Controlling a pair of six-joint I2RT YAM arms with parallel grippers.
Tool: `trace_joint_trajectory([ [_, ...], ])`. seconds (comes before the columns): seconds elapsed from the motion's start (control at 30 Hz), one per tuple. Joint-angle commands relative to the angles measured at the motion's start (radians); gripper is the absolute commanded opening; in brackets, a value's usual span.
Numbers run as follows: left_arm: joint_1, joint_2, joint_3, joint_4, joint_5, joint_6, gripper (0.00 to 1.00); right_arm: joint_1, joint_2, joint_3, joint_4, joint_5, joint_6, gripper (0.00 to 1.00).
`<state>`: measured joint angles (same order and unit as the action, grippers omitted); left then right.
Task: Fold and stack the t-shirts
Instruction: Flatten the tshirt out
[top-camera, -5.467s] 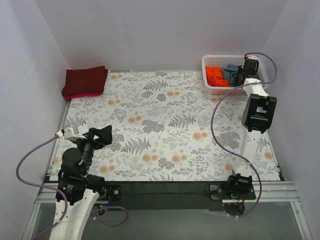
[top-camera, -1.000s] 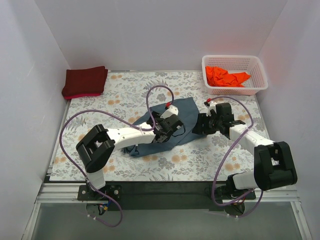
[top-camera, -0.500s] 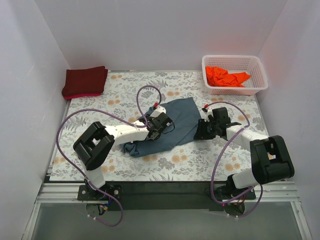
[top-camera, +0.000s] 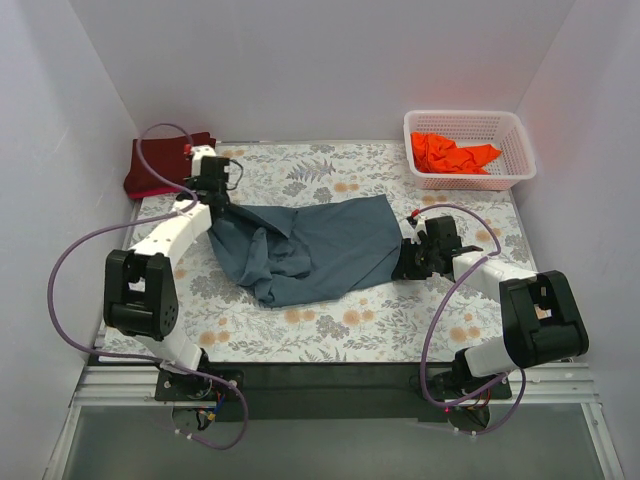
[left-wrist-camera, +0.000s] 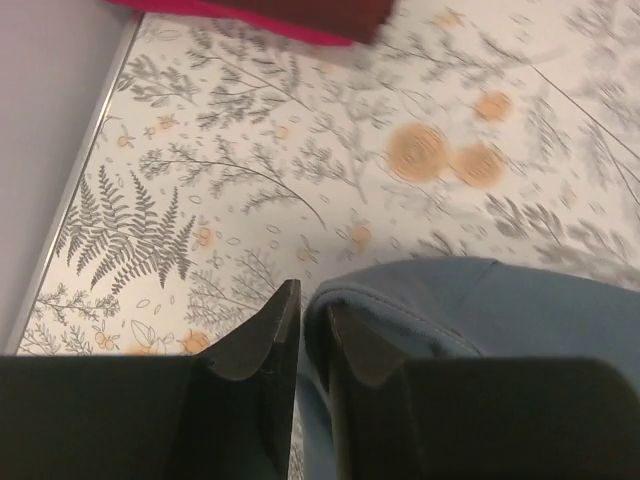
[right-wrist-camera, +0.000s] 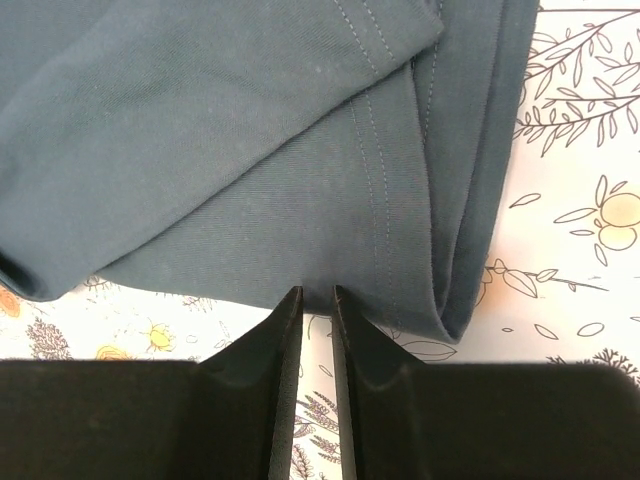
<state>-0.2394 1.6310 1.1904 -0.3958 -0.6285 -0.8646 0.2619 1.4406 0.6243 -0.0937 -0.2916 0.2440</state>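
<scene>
From above, the slate blue-grey shirt (top-camera: 315, 250) is lying rumpled and stretched wide in the middle of the table (top-camera: 300, 180). Your left gripper (top-camera: 214, 204) is gripping its 10 o'clock corner, and your right gripper (top-camera: 403, 264) is at its 3 o'clock edge. At your left wrist, nearly closed jaws are pinching a rolled blue fold. At your right wrist, they are beside the stitched hem.

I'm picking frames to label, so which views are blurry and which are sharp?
Left wrist: the floral tablecloth is blurred, worst upper right, while the left end effector looks crisp. Right wrist: sharp, stitching on the blue-grey t-shirt readable. Top external: evenly lit, no glare.
</scene>
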Motion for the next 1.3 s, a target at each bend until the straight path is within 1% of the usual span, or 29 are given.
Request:
trace_joint_trajectory([
  [0.0, 0.157, 0.030, 0.025, 0.023, 0.109, -0.069, 0.15, 0.002, 0.020, -0.049, -0.063, 0.046, 0.003, 0.25],
  [0.07, 0.215, 0.067, 0.031, 0.023, 0.167, -0.120, 0.24, 0.002, 0.014, -0.052, -0.066, 0.048, 0.001, 0.25],
  [0.1, 0.270, 0.085, 0.038, 0.011, 0.194, -0.135, 0.25, 0.000, 0.009, -0.054, -0.067, 0.048, -0.002, 0.25],
  [0.13, 0.290, 0.120, 0.058, -0.027, 0.205, -0.183, 0.26, 0.002, 0.006, -0.054, -0.070, 0.049, -0.003, 0.26],
  [0.17, 0.308, 0.128, 0.063, -0.043, 0.222, -0.201, 0.30, 0.002, -0.005, -0.054, -0.074, 0.055, -0.003, 0.26],
  [0.2, 0.343, 0.132, 0.064, -0.054, 0.249, -0.224, 0.31, 0.002, -0.012, -0.054, -0.077, 0.060, -0.003, 0.27],
  [0.23, 0.356, 0.115, 0.052, -0.060, 0.286, -0.241, 0.33, 0.002, -0.019, -0.052, -0.086, 0.062, -0.006, 0.27],
  [0.33, 0.370, 0.060, 0.022, -0.051, 0.299, -0.266, 0.49, 0.000, -0.063, -0.041, -0.104, 0.077, -0.017, 0.31],
  [0.37, 0.368, 0.017, 0.006, -0.054, 0.293, -0.278, 0.55, 0.002, -0.089, -0.035, -0.109, 0.081, -0.023, 0.33],
  [0.4, 0.374, -0.006, -0.001, -0.057, 0.288, -0.287, 0.67, 0.003, -0.101, -0.029, -0.118, 0.088, -0.025, 0.39],
  [0.47, 0.380, -0.086, -0.023, -0.067, 0.311, -0.312, 0.75, 0.011, -0.149, -0.015, -0.127, 0.088, -0.031, 0.47],
  [0.5, 0.381, -0.114, -0.028, -0.072, 0.328, -0.324, 0.77, 0.016, -0.167, -0.009, -0.129, 0.091, -0.031, 0.53],
  [0.53, 0.379, -0.146, -0.035, -0.075, 0.355, -0.333, 0.80, 0.023, -0.183, -0.005, -0.130, 0.091, -0.032, 0.55],
  [0.57, 0.376, -0.178, -0.044, -0.077, 0.419, -0.341, 0.81, 0.042, -0.206, 0.003, -0.132, 0.091, -0.032, 0.57],
  [0.6, 0.349, -0.242, -0.063, -0.081, 0.441, -0.355, 0.82, 0.048, -0.215, 0.014, -0.132, 0.089, -0.034, 0.59],
  [0.63, 0.318, -0.270, -0.071, -0.090, 0.453, -0.356, 0.84, 0.056, -0.223, 0.020, -0.133, 0.089, -0.034, 0.59],
  [0.67, 0.280, -0.295, -0.078, -0.101, 0.432, -0.361, 0.84, 0.072, -0.233, 0.025, -0.132, 0.089, -0.035, 0.59],
  [0.7, 0.165, -0.334, -0.093, -0.112, 0.417, -0.367, 0.84, 0.080, -0.233, 0.037, -0.132, 0.088, -0.035, 0.60],
  [0.73, 0.113, -0.347, -0.100, -0.130, 0.405, -0.385, 0.84, 0.091, -0.232, 0.041, -0.130, 0.089, -0.035, 0.60],
  [0.77, 0.016, -0.355, -0.107, -0.141, 0.400, -0.401, 0.84, 0.108, -0.226, 0.046, -0.127, 0.089, -0.037, 0.60],
  [0.83, -0.073, -0.347, -0.118, -0.159, 0.400, -0.445, 0.84, 0.125, -0.206, 0.055, -0.126, 0.097, -0.040, 0.60],
  [0.87, -0.149, -0.335, -0.118, -0.166, 0.394, -0.459, 0.84, 0.140, -0.200, 0.055, -0.124, 0.100, -0.044, 0.60],
  [0.97, -0.248, -0.252, -0.100, -0.169, 0.385, -0.491, 0.84, 0.151, -0.175, 0.043, -0.109, 0.111, -0.051, 0.61],
  [1.0, -0.306, -0.219, -0.086, -0.173, 0.374, -0.493, 0.84, 0.151, -0.171, 0.038, -0.103, 0.108, -0.052, 0.61],
  [1.03, -0.333, -0.156, -0.051, -0.189, 0.333, -0.485, 0.84, 0.152, -0.160, 0.029, -0.091, 0.105, -0.051, 0.61],
  [1.07, -0.383, -0.117, -0.026, -0.211, 0.291, -0.481, 0.84, 0.152, -0.155, 0.020, -0.080, 0.101, -0.048, 0.61],
  [1.1, -0.402, -0.085, -0.002, -0.212, 0.291, -0.475, 0.84, 0.154, -0.151, 0.020, -0.080, 0.100, -0.049, 0.61],
  [1.27, -0.524, 0.117, 0.162, -0.307, 0.109, -0.418, 0.83, 0.154, -0.134, 0.003, -0.061, 0.098, -0.052, 0.60],
])
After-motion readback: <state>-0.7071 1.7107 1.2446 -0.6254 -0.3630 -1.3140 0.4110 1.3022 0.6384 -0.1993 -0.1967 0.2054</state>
